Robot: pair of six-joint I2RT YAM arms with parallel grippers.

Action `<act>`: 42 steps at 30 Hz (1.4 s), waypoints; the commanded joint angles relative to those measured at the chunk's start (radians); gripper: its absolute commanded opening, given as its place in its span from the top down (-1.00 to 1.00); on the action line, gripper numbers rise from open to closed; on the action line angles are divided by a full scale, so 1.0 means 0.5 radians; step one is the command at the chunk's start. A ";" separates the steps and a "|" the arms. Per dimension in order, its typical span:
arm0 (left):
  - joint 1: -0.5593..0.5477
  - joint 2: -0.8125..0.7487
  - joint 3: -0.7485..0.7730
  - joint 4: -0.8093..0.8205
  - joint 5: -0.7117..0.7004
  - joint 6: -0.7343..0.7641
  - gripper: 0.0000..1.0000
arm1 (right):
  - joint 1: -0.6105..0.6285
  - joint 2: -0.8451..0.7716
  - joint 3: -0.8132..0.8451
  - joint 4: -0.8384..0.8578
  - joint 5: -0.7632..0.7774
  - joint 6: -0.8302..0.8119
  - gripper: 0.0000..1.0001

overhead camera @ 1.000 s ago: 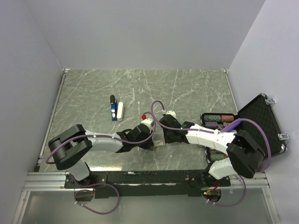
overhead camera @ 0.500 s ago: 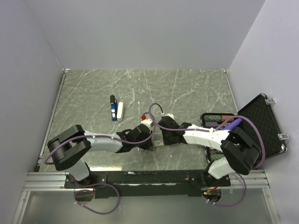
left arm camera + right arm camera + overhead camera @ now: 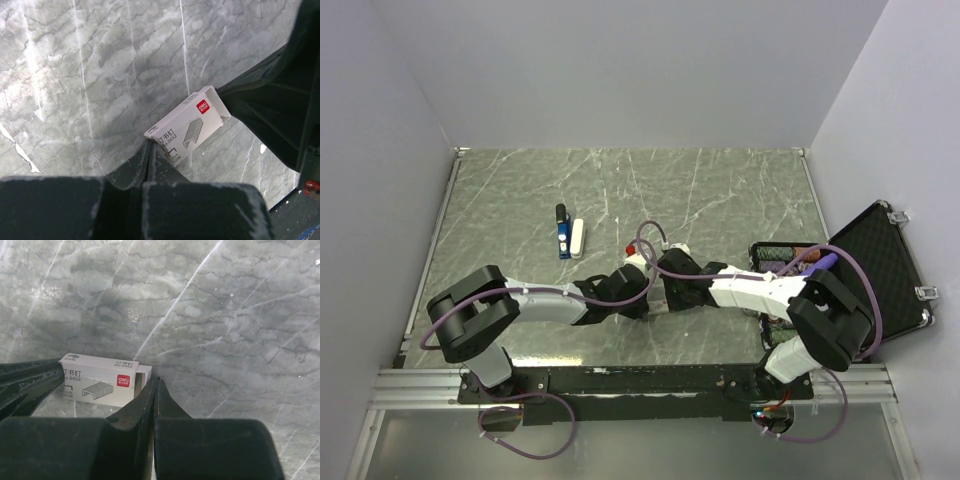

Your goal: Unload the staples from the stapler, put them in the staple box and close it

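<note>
"Starting with the small oblong blue-and-black stapler (image 3: 563,232) — where is it, and how will it take a grip?"

"It lies left of centre on the grey-green marbled tabletop (image 3: 740,200), its whitish-grey bar (image 3: 578,237) along its right side, well apart from both arms. I'd judge it light, stiff and smooth-sided, apt to skid on that stone. Pinch it across the narrow body near the middle, with one arm pinning it and the other working the staple track."

"And the grippers?"

"Both have their jaws fully closed, with nothing between them. The left gripper (image 3: 149,146) touches one corner of a small white cardboard staple box (image 3: 190,125). The right gripper (image 3: 156,384) sits just beside the box's other end — possibly touching, since the angle is poor."

"Around them?"

"Pale grey walls (image 3: 620,70) stand on three sides, and an open black hard case (image 3: 880,265) sits at the table's right edge."
</note>
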 commanded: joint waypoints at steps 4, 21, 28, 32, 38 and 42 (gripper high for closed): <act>-0.015 0.096 0.000 -0.214 -0.051 0.001 0.99 | 0.051 0.062 0.113 0.089 -0.078 0.050 1.00; -0.021 0.102 0.010 -0.201 -0.048 0.001 0.99 | 0.081 0.083 0.138 0.191 -0.247 0.127 1.00; -0.021 -0.030 -0.024 -0.245 -0.143 -0.014 0.83 | 0.057 -0.018 0.089 0.099 -0.057 0.097 0.98; -0.021 -0.058 -0.024 -0.324 -0.173 -0.027 0.63 | 0.041 -0.070 0.083 0.034 0.054 0.078 0.72; -0.021 -0.125 -0.036 -0.395 -0.229 -0.051 0.48 | 0.008 -0.165 0.064 -0.046 0.195 0.063 0.26; -0.021 -0.244 -0.033 -0.471 -0.284 -0.054 0.32 | -0.023 -0.251 0.067 -0.073 0.265 0.044 0.17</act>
